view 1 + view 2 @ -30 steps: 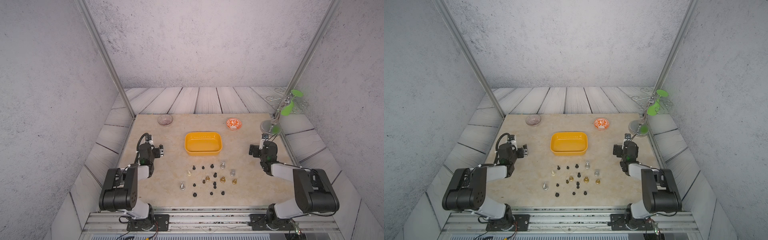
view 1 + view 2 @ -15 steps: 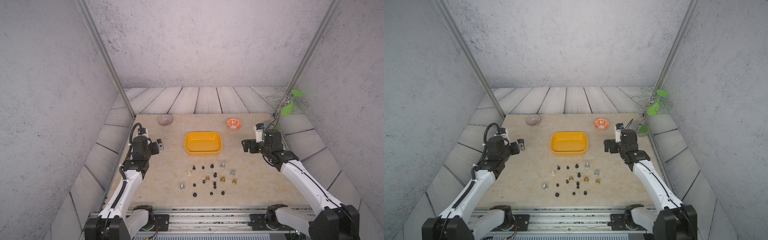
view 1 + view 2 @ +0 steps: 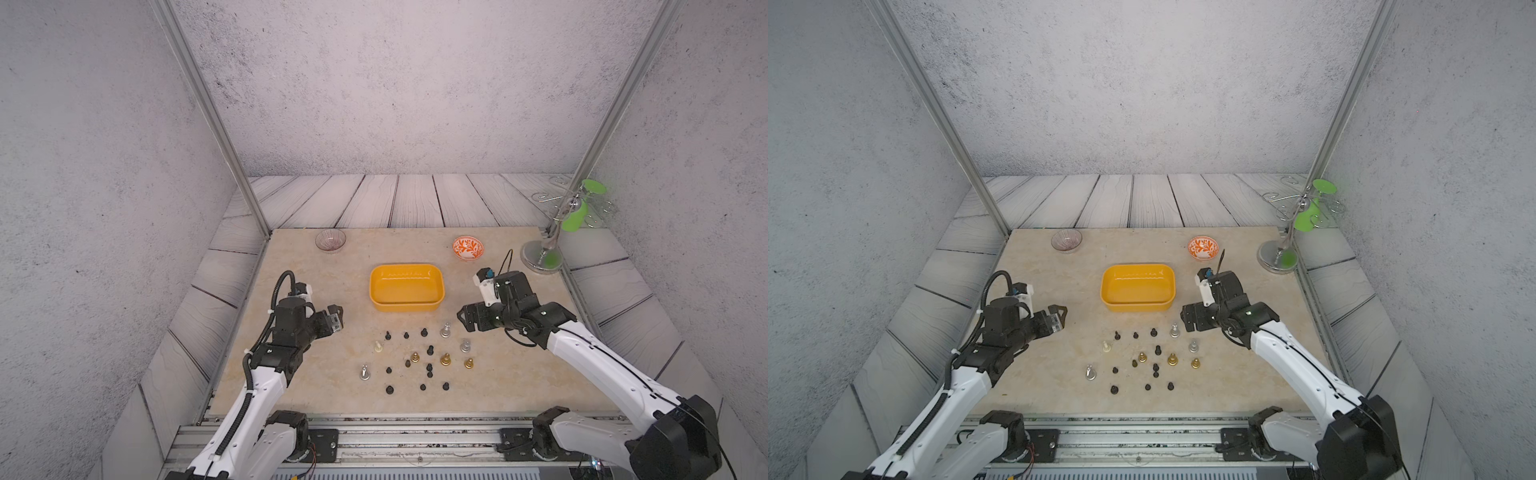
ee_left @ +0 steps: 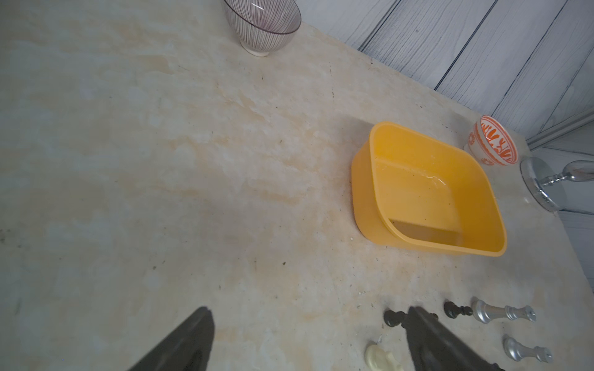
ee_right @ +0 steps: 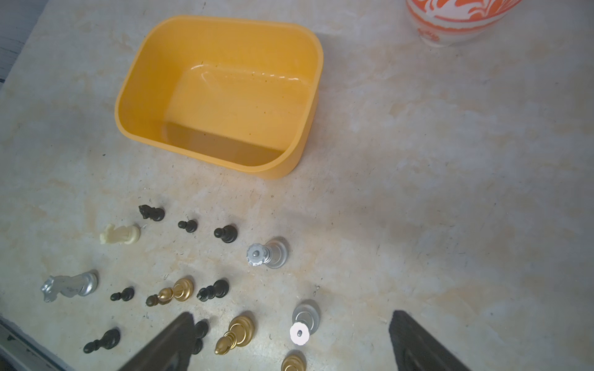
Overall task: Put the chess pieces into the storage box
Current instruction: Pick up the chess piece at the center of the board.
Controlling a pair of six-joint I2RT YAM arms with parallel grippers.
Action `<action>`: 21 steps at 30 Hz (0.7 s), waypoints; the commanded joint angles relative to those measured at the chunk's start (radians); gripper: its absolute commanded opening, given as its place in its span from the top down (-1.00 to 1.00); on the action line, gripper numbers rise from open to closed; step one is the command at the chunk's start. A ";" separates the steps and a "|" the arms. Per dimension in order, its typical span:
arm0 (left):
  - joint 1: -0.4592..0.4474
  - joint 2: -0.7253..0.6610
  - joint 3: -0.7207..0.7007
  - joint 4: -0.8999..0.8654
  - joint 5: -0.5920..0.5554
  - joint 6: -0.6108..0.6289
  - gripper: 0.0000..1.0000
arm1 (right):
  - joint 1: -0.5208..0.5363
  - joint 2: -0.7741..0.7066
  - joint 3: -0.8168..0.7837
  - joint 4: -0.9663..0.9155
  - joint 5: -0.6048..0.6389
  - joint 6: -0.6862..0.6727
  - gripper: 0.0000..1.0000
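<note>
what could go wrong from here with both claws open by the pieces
The chess pieces stand close together, so a wide claw could topple its target's neighbours. The right claw hangs close to the tall silver piece and might clip it. The left claw flanks the same cluster, so the two could collide.

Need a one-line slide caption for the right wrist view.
Empty box, chess pieces scattered on the table beside it, right gripper near them with jaws open.
</note>
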 commanded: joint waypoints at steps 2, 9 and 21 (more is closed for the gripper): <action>-0.038 0.030 -0.017 0.018 0.049 -0.079 -0.85 | 0.065 0.081 0.044 -0.032 0.040 0.028 -0.86; -0.087 0.063 -0.036 0.028 0.045 -0.113 -0.83 | 0.123 0.187 0.104 -0.046 0.086 0.036 -0.62; -0.115 0.076 -0.039 0.037 0.049 -0.120 -0.83 | 0.157 0.341 0.185 -0.070 0.110 0.026 -0.21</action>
